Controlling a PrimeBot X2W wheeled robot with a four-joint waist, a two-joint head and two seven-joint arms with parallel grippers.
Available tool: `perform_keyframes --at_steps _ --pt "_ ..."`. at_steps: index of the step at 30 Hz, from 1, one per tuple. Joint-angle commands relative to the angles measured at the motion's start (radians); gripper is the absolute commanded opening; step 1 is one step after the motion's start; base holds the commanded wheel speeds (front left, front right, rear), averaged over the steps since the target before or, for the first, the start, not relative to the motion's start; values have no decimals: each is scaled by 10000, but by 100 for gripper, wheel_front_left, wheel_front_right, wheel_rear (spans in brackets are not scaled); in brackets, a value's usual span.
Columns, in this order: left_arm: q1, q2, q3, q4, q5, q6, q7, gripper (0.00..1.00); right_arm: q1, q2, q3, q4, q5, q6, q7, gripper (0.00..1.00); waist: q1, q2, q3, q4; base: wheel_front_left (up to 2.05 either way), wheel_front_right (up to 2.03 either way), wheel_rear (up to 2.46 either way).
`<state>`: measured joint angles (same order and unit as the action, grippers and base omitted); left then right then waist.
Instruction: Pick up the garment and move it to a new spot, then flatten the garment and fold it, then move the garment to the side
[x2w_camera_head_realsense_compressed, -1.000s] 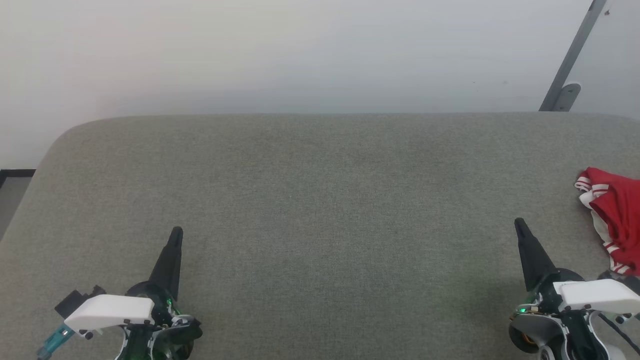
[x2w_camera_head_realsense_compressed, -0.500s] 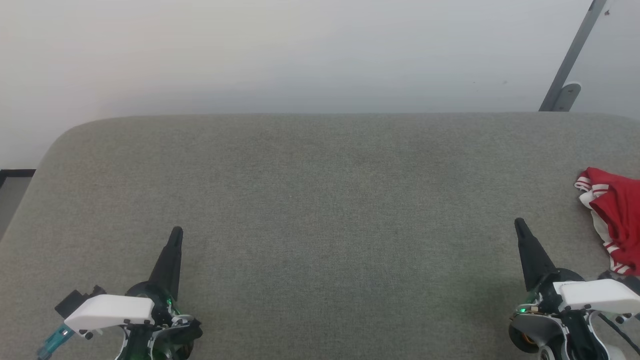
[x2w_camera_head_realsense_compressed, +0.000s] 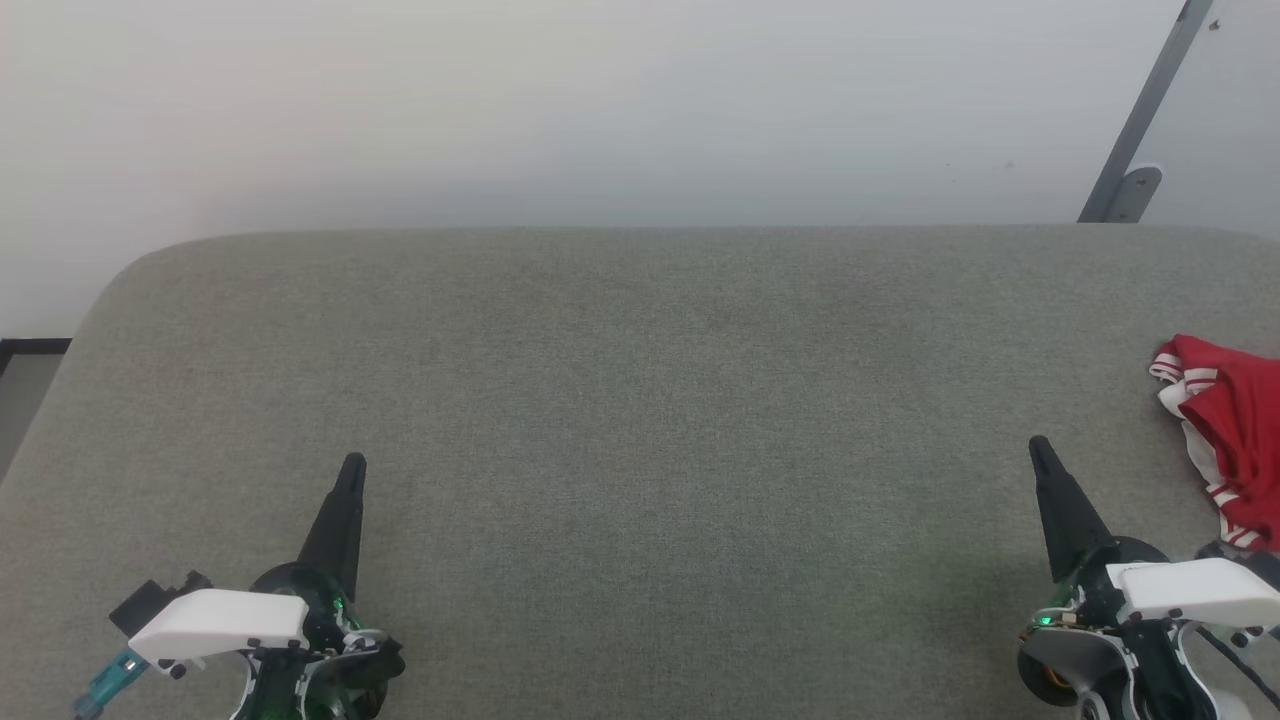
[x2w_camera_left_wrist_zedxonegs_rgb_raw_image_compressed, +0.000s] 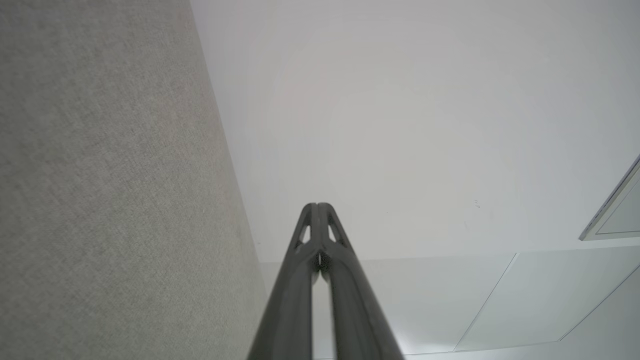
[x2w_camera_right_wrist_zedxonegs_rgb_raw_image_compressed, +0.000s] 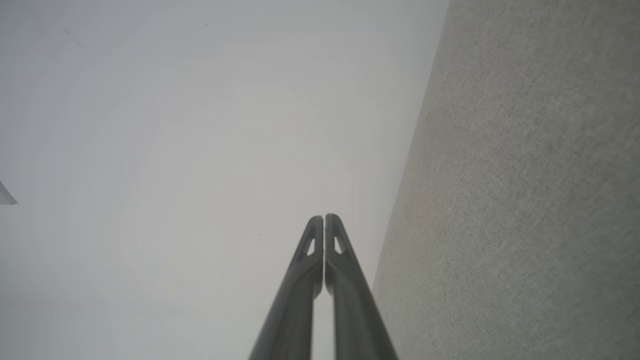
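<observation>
- My left pincer (x2w_camera_head_realsense_compressed: 352, 466) sits over the near left of the bench (x2w_camera_head_realsense_compressed: 640, 380). Its two dark fingers are pressed together into a single point that aims away from me, and it has hold of nothing.
- In the left wrist view those fingers (x2w_camera_left_wrist_zedxonegs_rgb_raw_image_compressed: 292, 300) meet at the tips, with only a thin slit lower down and nothing caught in it. Grey bench cloth runs down the left of that view.
- My right pincer (x2w_camera_head_realsense_compressed: 1038, 446) sits over the near right of the bench. It is likewise closed tight and empty, and it points far and a little to the left.
- In the right wrist view its fingers (x2w_camera_right_wrist_zedxonegs_rgb_raw_image_compressed: 297, 300) lie side by side and touch at the tips, with bench cloth on the right.
- The garment (x2w_camera_head_realsense_compressed: 1235, 440) lies crumpled on the bench at the far right of the head view, cut off by the picture's edge.
- It is bright red, with white panels and white-and-red striped bands along its left side.
- The garment is just right of my right pincer's tip and apart from it. My left pincer is well apart from it, across the width of the bench.
- The garment's near end reaches my right wrist housing in the head view, and I cannot tell whether they touch.
- Beyond the far edge of the bench is a pale wall (x2w_camera_head_realsense_compressed: 600, 100), and a grey metal strut (x2w_camera_head_realsense_compressed: 1145, 110) leans at the far right.
</observation>
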<state>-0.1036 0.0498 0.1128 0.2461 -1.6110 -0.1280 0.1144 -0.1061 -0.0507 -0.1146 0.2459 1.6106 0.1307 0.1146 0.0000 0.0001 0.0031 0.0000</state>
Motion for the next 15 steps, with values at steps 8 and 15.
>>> perform_keyframes --at_steps 8,15 --pt "-114 -22 27 -8 -36 -52 27 0 -44 34 -1 -32 45 0 22 0 0 -1 0 0 0 0 0" --pt "-114 -22 26 -8 -36 -52 27 0 -44 34 -3 -31 45 0 22 0 0 -1 0 0 0 0 0"
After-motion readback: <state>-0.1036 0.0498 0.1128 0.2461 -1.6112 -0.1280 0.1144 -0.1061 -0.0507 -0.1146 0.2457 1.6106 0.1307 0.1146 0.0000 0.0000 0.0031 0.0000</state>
